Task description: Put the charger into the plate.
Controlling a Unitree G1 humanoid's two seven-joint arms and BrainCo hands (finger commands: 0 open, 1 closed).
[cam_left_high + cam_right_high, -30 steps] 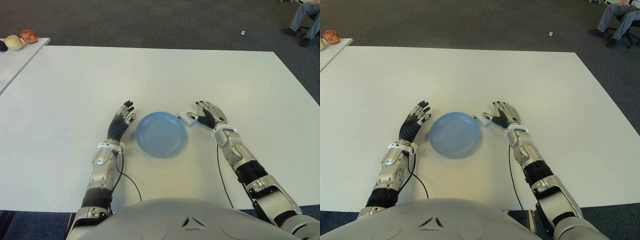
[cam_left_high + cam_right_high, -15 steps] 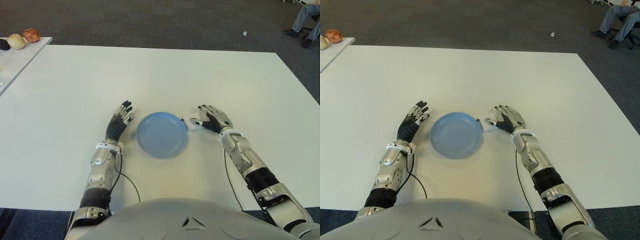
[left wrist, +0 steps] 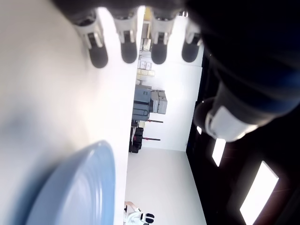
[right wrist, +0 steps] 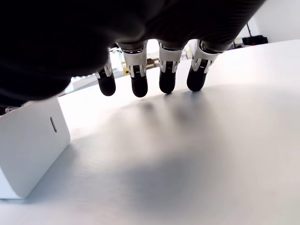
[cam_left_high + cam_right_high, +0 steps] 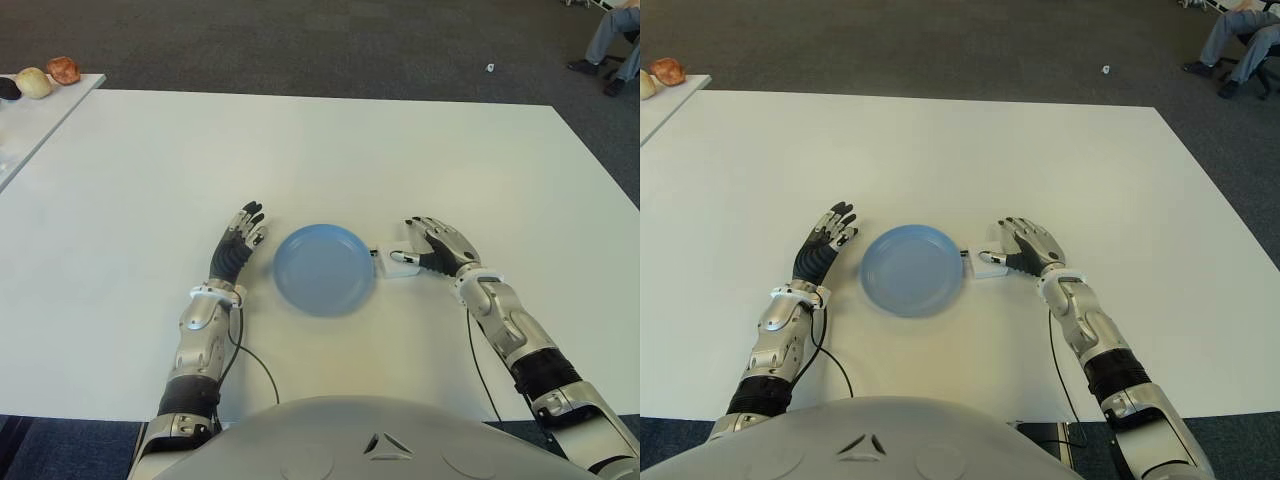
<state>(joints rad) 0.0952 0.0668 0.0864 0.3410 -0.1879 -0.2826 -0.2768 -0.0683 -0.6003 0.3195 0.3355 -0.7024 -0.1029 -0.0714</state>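
Observation:
The blue plate lies on the white table in front of me, with nothing in it. The charger, a small white block, sits on the table just off the plate's right rim. My right hand is right beside it on its right side, fingers stretched out flat over the table. In the right wrist view the charger lies beside the palm and the fingertips are extended, gripping nothing. My left hand shows left of the plate with straight fingers.
A side table at the far left carries several small round objects. Dark carpet runs behind the table, with a small white item on it. A seated person's legs show at the top right.
My right hand has drawn to the right and toward me. The charger has shifted with it, from the plate's upper right rim to its right side. The left hand has stayed put.

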